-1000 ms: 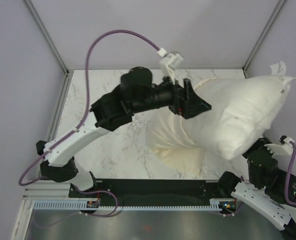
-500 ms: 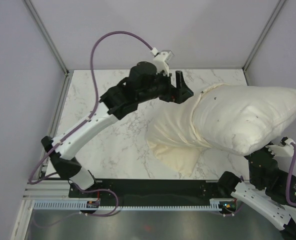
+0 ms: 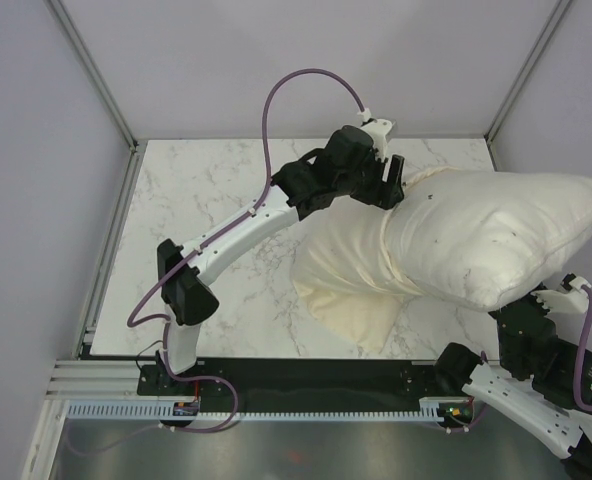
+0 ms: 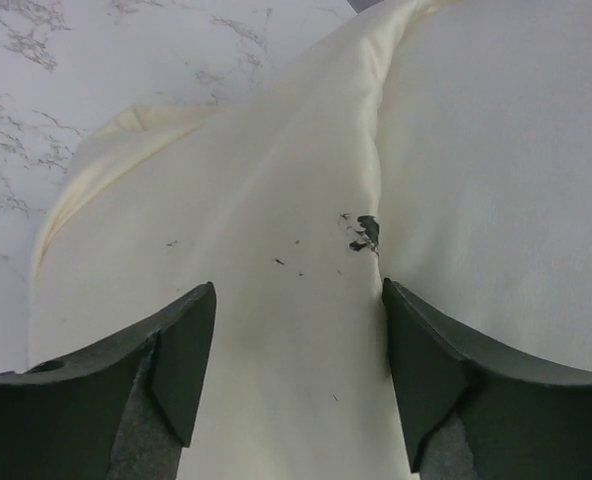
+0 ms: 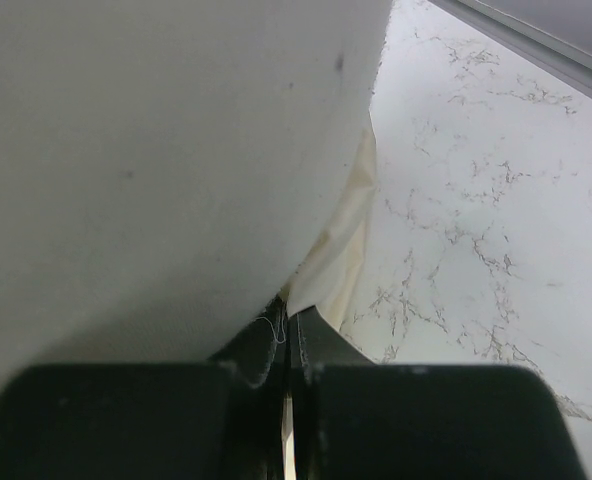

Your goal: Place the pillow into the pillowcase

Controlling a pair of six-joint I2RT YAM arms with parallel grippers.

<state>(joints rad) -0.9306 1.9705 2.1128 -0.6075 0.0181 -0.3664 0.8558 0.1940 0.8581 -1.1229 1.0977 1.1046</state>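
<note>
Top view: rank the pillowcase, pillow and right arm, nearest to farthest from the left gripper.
1. pillowcase and pillow: both just beneath the left gripper, too close to call.
2. right arm: near right corner, farthest.

Bright, even, diffuse light; soft shade beneath the pillow [image 3: 496, 240], whose underside greys in the right wrist view, foreground there blurred.

Left hand [image 3: 388, 186] reached over pillowcase [image 3: 348, 275]
</note>
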